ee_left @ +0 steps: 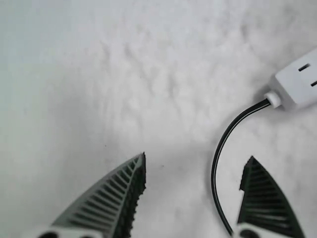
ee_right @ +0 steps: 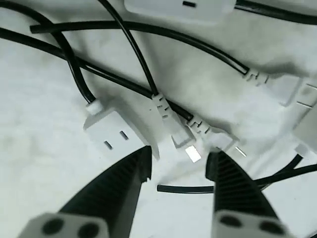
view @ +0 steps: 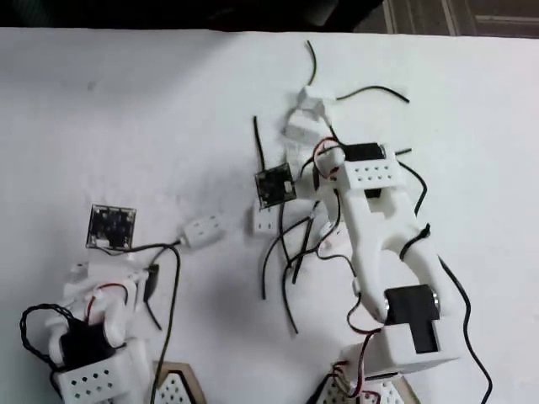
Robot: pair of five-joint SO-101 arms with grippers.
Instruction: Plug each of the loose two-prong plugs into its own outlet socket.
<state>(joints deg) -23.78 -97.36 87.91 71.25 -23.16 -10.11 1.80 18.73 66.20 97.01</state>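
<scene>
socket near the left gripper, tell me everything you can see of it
The socket is a white, plastic-looking block with two narrow empty slots in its upper face. It lies flat on the white table, nothing plugged in. A black cord leaves one end through a white collar and curves in between the open fingers of the left gripper, which does not touch the block.

outlet socket (view: 205, 229) on table (view: 126, 109), left of cable tangle (view: 285, 244)

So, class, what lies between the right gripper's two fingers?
In the right wrist view, a plug with a shiny prong lies between the fingers of the open right gripper, and a black cable crosses the gap.
</scene>
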